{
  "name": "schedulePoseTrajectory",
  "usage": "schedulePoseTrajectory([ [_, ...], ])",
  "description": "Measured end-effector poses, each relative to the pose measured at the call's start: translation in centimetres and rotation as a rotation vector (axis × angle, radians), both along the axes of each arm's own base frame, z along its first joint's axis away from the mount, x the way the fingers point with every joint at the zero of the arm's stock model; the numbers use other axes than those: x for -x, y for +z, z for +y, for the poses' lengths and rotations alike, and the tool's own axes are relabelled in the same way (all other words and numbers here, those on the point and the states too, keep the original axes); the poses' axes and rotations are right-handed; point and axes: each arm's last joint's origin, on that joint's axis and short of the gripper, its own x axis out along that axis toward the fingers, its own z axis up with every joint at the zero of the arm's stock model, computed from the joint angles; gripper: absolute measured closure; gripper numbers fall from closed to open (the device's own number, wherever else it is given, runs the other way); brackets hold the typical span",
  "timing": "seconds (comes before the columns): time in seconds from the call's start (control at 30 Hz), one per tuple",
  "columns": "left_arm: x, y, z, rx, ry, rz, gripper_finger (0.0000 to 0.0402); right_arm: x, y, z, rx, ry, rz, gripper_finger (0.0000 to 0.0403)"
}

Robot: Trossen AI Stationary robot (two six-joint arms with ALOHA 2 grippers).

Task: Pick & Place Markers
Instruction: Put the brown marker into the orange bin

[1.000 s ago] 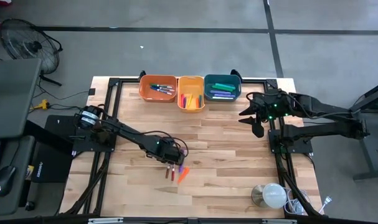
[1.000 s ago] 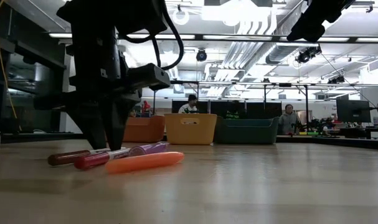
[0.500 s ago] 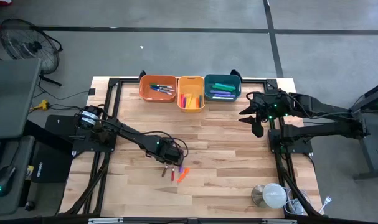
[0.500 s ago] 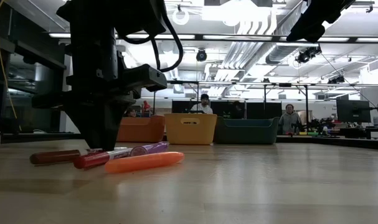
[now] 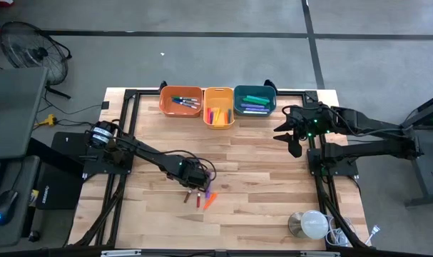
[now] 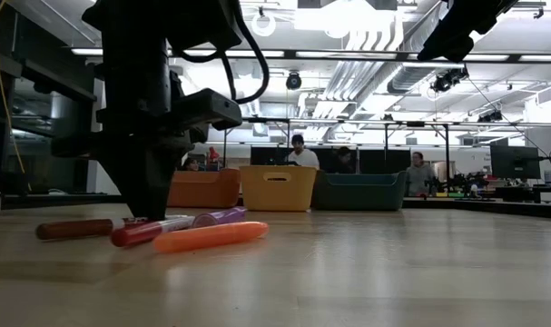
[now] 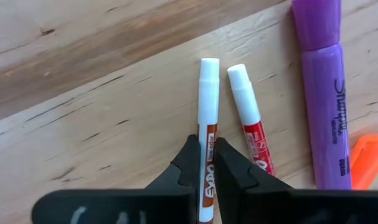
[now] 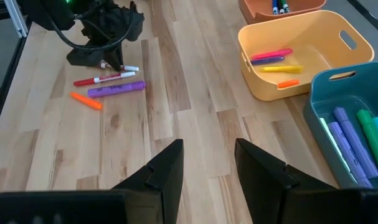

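Brown-barrelled marker (image 7: 207, 163) sits pinched between your left gripper (image 7: 204, 163) fingers, closed tight on its body, white cap end pointing away, low on the wooden table (image 5: 259, 171). Just beside it lies the red marker (image 7: 251, 127), then the purple marker (image 7: 324, 93), then the orange marker (image 6: 210, 237), all well apart from the yellow bin (image 5: 218, 107). Your right gripper (image 8: 208, 163) hangs partly open and empty, near the teal bin (image 5: 254, 102).
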Motion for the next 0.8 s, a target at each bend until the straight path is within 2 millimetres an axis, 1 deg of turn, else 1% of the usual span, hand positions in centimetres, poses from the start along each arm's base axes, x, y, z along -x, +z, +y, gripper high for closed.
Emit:
schedulePoseTrajectory([
  [0.13, -0.2, 0.4, -0.1, -0.005, -0.039, -0.001, 0.0386, 0.0, 0.0, 0.0, 0.0, 0.0, 0.0, 0.0269],
  [0.27, -0.6, 1.4, -0.1, -0.028, -0.08, 0.037, 0.0387, 0.0, 0.0, 0.0, 0.0, 0.0, 0.0, 0.0269],
  [0.37, -0.9, 2.7, 0.1, -0.05, -0.107, 0.061, 0.0399, 0.0, 0.0, 0.0, 0.002, -0.003, 0.0, 0.0269],
  [0.47, -1.0, 3.6, 0.7, -0.092, -0.129, 0.094, 0.0397, 0.0, 0.0, 0.0, 0.002, -0.003, 0.0, 0.0269],
  [0.57, -1.5, 4.4, 1.1, -0.104, -0.143, 0.077, 0.0397, 0.0, 0.0, 0.0, 0.0, -0.004, 0.0, 0.0269],
  [0.73, -2.0, 5.0, 1.4, -0.097, -0.172, 0.055, 0.0398, 0.0, 0.0, 0.0, -0.004, -0.007, -0.001, 0.0269],
  [0.8, -2.0, 5.0, 1.3, -0.067, -0.192, 0.049, 0.0399, 0.0, 0.0, 0.0, -0.004, -0.007, -0.001, 0.0269],
])
